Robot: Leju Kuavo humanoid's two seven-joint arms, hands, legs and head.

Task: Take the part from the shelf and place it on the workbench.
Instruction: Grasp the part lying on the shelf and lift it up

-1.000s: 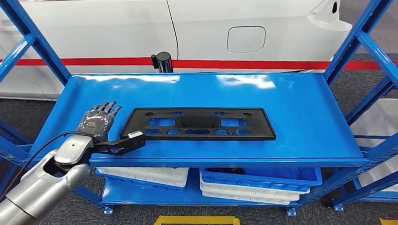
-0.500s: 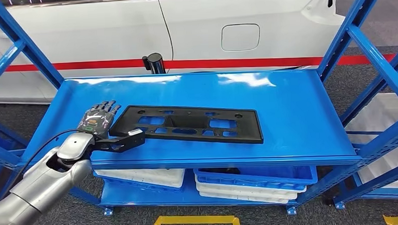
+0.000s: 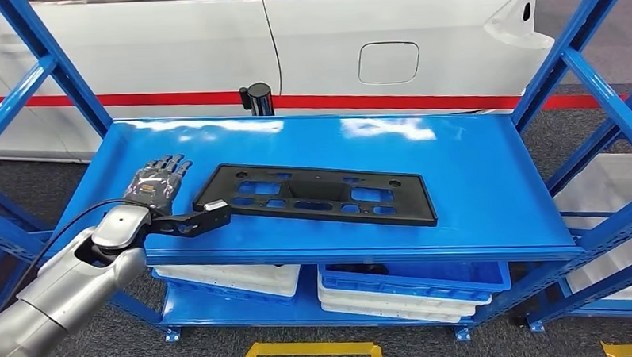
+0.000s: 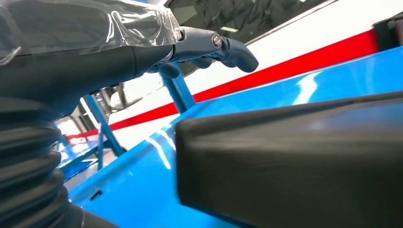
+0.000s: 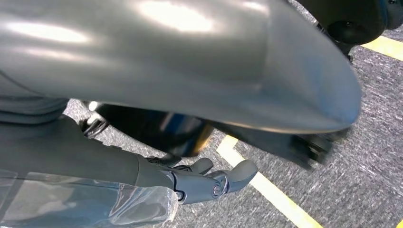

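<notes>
The part [image 3: 317, 196] is a long flat black plate with several cutouts, lying on the blue top shelf [image 3: 472, 181]. My left hand [image 3: 156, 184] lies flat over the shelf just beyond the part's left end, fingers spread and holding nothing. Its black wrist camera bracket stretches toward the part's near left corner; whether it touches I cannot tell. In the left wrist view the fingers [image 4: 209, 45] hover above the shelf [image 4: 142, 185], beside a blurred dark mass [image 4: 294, 161]. My right hand [image 5: 204, 183] hangs over the grey floor with nothing in it.
Blue uprights [image 3: 51, 65] frame the shelf on both sides. A white car [image 3: 387, 41] stands behind it, with a black post [image 3: 258, 97] at the back edge. White and blue bins [image 3: 396, 291] fill the lower level. Yellow floor tape [image 3: 311, 353] lies in front.
The view swayed right and came back. My left hand stays at the part's left end, barely moved. The part has turned slightly, its left end farther back on the shelf.
</notes>
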